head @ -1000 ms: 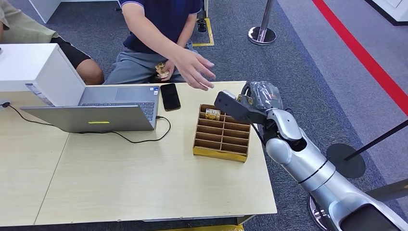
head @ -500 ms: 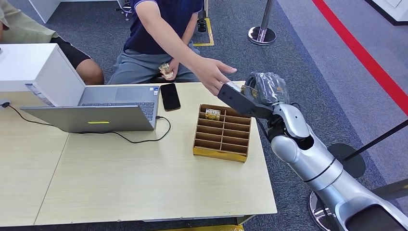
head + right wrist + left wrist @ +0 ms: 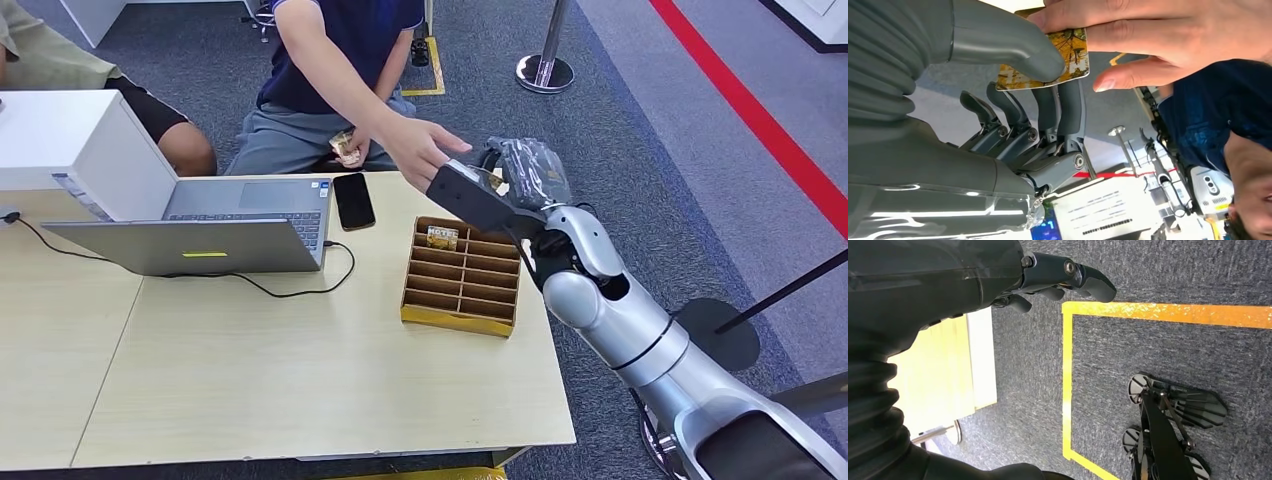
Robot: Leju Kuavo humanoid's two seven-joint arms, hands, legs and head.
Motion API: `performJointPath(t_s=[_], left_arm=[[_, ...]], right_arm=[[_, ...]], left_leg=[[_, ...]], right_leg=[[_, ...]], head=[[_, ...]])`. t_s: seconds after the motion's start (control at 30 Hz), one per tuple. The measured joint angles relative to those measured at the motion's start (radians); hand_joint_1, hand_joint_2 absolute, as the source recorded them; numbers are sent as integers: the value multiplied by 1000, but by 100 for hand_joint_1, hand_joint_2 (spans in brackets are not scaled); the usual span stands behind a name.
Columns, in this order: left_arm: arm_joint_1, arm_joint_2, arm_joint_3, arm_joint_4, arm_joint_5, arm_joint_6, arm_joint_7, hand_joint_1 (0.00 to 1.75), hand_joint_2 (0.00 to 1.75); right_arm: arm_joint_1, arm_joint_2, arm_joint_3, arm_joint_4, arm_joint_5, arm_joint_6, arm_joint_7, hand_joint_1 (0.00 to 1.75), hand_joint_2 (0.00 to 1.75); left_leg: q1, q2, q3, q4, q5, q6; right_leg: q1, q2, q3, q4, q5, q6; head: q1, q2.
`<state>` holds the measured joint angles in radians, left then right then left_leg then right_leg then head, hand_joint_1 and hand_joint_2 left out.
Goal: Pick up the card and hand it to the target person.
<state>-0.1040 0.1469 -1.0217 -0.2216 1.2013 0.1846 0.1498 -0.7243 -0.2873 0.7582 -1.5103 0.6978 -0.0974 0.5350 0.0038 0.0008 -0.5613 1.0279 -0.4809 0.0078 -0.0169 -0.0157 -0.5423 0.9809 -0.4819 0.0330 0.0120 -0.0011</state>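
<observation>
Right wrist view: card (image 3: 1068, 55) between right hand (image 3: 1013, 90) and person's hand (image 3: 1158, 35).

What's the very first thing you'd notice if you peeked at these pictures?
The handover: the right robot hand pinches a yellow card between its thumb and fingers, stretched past the table's far edge, while a person's hand takes hold of the same card. Next you'd spot the wooden card box on the table, one card standing in a back slot, with a laptop and a phone beside it.
</observation>
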Motion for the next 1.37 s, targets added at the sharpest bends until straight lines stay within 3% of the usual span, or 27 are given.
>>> performJointPath(t_s=[0.17,0.4,0.47,0.53,0.6,1.2,1.37], left_arm=[[0,0,0,0,0,-7,-8,0,175],[0,0,0,0,-5,-20,-25,0,175],[0,0,0,0,-6,-21,-25,0,175],[0,0,0,0,-6,-22,-27,0,87],[0,0,0,0,-5,-17,-23,0,0],[1,0,0,0,-5,3,-3,0,0],[1,0,0,0,-5,7,-3,0,0]], right_arm=[[-17,26,18,21,-17,-10,-11,157,175],[-24,45,33,41,-25,-14,-16,134,175],[-24,46,36,45,-25,-14,-16,72,175],[-24,47,42,49,-26,-14,-16,7,175],[-25,47,45,53,-24,-17,-16,0,175],[-23,47,47,63,-8,-39,-14,0,175],[-16,47,42,63,-28,-86,-39,0,175]], left_leg=[[0,0,0,0,0,0],[0,0,0,0,0,0],[0,0,0,0,0,0],[0,0,0,0,0,0],[0,0,0,0,0,0],[0,0,0,0,0,0],[0,0,0,0,0,0]], right_leg=[[0,-1,0,0,0,0],[0,-1,0,0,0,0],[0,-1,0,0,0,0],[0,-1,0,0,0,0],[0,-1,0,0,0,0],[0,0,0,0,0,0],[0,0,0,0,0,0]], head=[[0,0],[0,0],[0,0],[0,0],[0,0],[0,0],[0,0]])
